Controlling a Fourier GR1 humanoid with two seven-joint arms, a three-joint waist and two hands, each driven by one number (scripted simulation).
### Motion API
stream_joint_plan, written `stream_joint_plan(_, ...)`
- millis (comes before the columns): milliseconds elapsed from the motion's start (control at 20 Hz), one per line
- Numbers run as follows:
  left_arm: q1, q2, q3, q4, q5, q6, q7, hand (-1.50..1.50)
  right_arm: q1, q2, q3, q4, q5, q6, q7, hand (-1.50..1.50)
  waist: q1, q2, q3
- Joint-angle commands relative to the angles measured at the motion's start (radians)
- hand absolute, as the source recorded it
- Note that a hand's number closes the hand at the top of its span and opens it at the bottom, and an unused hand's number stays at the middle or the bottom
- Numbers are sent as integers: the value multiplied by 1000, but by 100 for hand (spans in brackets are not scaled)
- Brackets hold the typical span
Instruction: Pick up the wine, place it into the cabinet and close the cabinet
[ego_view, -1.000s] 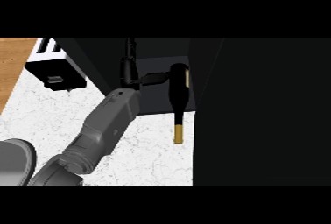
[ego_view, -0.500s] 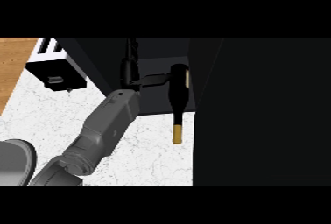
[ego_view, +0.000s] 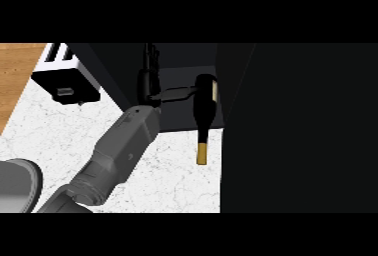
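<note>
Far left of my hand I see a black toaster (ego_view: 65, 84) on the white marble counter (ego_view: 170, 185), well apart from the fingers; my left hand (ego_view: 156, 89) reaches up into the dark cabinet (ego_view: 177, 70), its thumb stretched rightward to the wine bottle (ego_view: 204, 107), though I cannot tell from this view whether the fingers are curled or straight; the bottle sits just right of the hand, body inside the cabinet opening, gold-capped neck hanging out over the counter; right of it stands the cabinet's black door (ego_view: 303, 130).
</note>
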Motion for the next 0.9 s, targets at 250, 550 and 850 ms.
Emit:
stream_joint_plan(250, 242, 1, -291, -303, 207, 124, 59, -150, -27, 25, 34, -17, 54, -44, 12, -150, 36, -9, -1)
stream_joint_plan(550, 381, 1, -496, -564, 258, 317, 71, -150, 26, 2, 31, -119, 53, -63, 63, -150, 54, -10, -1)
stream_joint_plan(850, 568, 2, -607, -800, 165, 445, 63, -150, 18, -25, -46, -101, 4, -61, 52, -150, 76, -11, 0)
